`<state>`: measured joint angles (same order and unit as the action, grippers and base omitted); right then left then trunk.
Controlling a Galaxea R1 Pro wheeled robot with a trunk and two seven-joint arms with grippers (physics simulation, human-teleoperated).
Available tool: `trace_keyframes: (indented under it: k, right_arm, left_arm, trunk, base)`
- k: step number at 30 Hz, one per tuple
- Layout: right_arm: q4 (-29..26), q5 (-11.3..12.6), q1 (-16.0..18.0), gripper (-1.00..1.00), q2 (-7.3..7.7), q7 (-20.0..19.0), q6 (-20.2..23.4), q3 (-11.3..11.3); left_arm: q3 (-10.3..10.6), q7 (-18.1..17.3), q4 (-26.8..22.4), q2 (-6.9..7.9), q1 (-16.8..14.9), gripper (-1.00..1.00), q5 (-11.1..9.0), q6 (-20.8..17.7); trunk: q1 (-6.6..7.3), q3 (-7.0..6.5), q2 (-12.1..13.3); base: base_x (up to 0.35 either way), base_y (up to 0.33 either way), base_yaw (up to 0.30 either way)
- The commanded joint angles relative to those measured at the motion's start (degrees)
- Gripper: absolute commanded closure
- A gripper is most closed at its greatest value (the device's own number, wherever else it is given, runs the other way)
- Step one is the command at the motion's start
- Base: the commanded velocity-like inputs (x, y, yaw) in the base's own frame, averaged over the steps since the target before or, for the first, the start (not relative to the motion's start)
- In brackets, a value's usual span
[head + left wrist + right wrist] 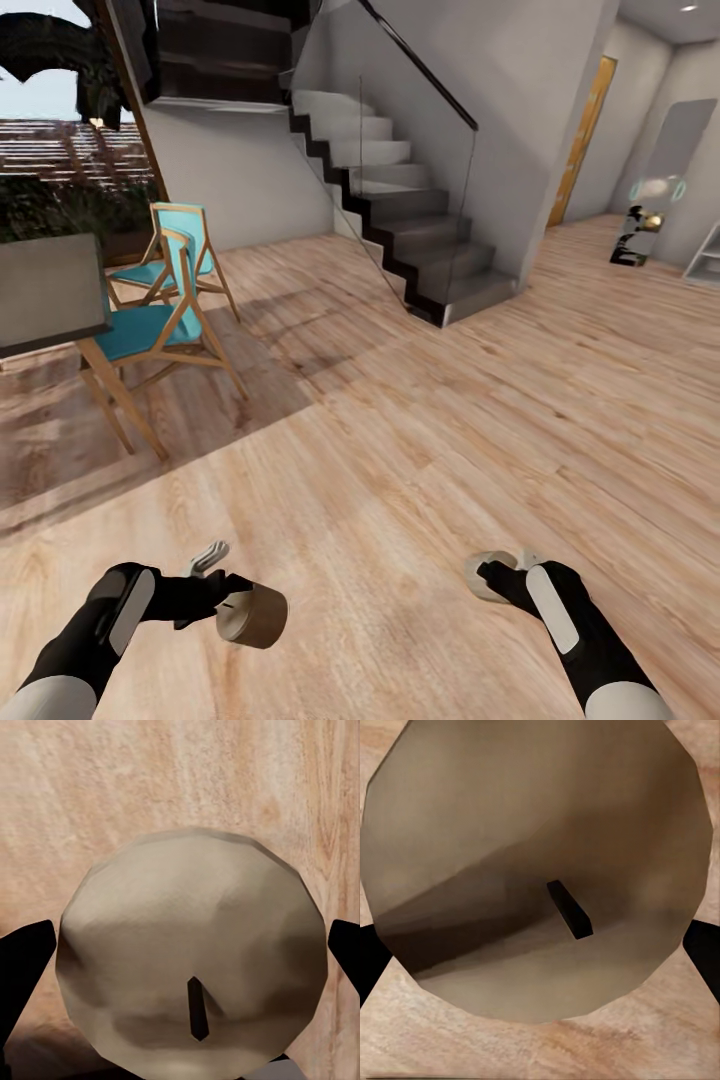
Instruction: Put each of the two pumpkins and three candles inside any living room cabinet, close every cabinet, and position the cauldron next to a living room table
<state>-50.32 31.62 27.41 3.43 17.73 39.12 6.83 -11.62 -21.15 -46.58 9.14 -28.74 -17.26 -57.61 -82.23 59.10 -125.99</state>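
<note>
My left gripper (236,606) is shut on a squat beige candle (262,618), held low over the wooden floor. In the left wrist view the candle's round top and dark wick (196,1009) face the camera between the two black fingers (22,971). The right gripper (497,576) is shut on a second candle (481,580). That candle's (540,855) flat top fills the space between the fingers (701,952) in the right wrist view. The pumpkins, the cabinet and the cauldron are out of view.
A grey table (45,290) with two teal wooden chairs (150,335) stands at the left. Ahead rises a staircase (400,220) with a glass rail. A mirror (650,225) and a doorway (580,140) lie at the far right. Open wooden floor (420,440) stretches between.
</note>
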Motion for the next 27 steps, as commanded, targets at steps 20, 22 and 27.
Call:
trace_keyframes:
  k: [20, 22, 27]
  right_arm:
    - [0.1, 0.0, 0.0, 1.0, 0.0, 0.0, -0.2, 0.0]
    - [0.1, 0.1, 0.0, 1.0, 0.0, 0.0, -0.2, 0.0]
    - [0.1, 0.1, 0.0, 1.0, 0.01, 0.0, -0.1, 0.1]
  left_arm:
    - [-0.1, -0.1, 0.0, 0.0, 0.0, 1.0, -0.3, 0.2]
    - [-0.1, -0.1, 0.0, 0.0, 0.0, 1.0, -0.4, 0.2]
    - [-0.1, -0.1, 0.0, 0.0, 0.0, 1.0, -0.4, 0.2]
  trunk:
    - [0.0, 1.14, 0.0]
    - [0.0, 1.25, 0.0]
    - [0.0, 1.54, 0.0]
  base:
    - [0.0, 0.0, 0.239]
    - [0.0, 0.0, 0.236]
    - [0.0, 0.0, 0.236]
